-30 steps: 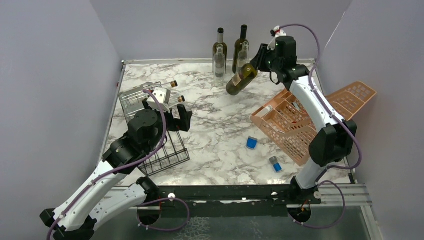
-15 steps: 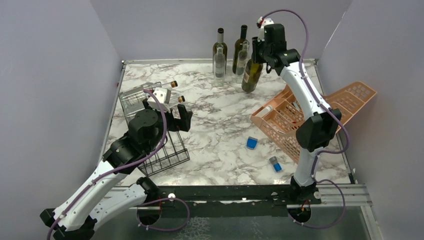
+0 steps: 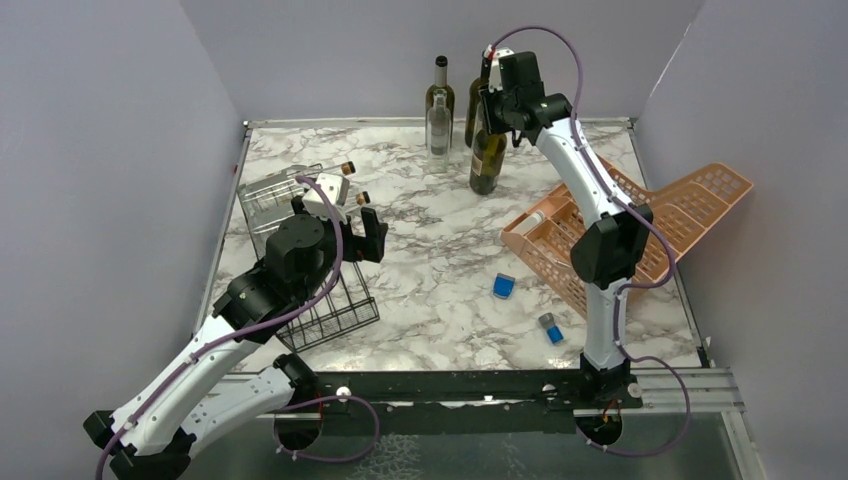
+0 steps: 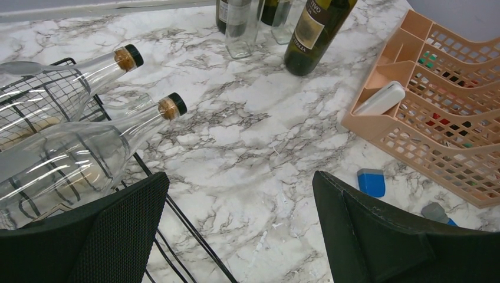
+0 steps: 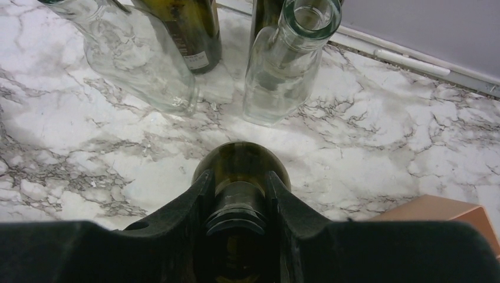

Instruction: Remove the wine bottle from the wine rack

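Note:
The black wire wine rack (image 3: 340,310) stands at the left of the marble table. Two clear bottles with cork stoppers (image 4: 71,76) (image 4: 76,153) lie in it, necks pointing to the back right. My left gripper (image 3: 362,232) is open and empty over the rack's right edge; in the left wrist view (image 4: 240,177) its fingers straddle bare marble and rack wire (image 4: 177,218). My right gripper (image 3: 490,100) is shut on the neck of a dark green wine bottle (image 3: 487,160). It holds the bottle upright at the back, base at or just above the table. The right wrist view shows the bottle's shoulder (image 5: 242,156).
A dark labelled bottle (image 3: 439,95), a clear bottle (image 3: 438,125) and another dark bottle (image 3: 478,105) stand at the back wall beside the held one. An orange-pink mesh organizer (image 3: 600,250) lies at the right. Two small blue items (image 3: 504,286) (image 3: 551,329) lie in front of it.
My right arm has swung the green bottle from tilted to upright and carried it left toward the standing bottles. My left arm has shifted only slightly.

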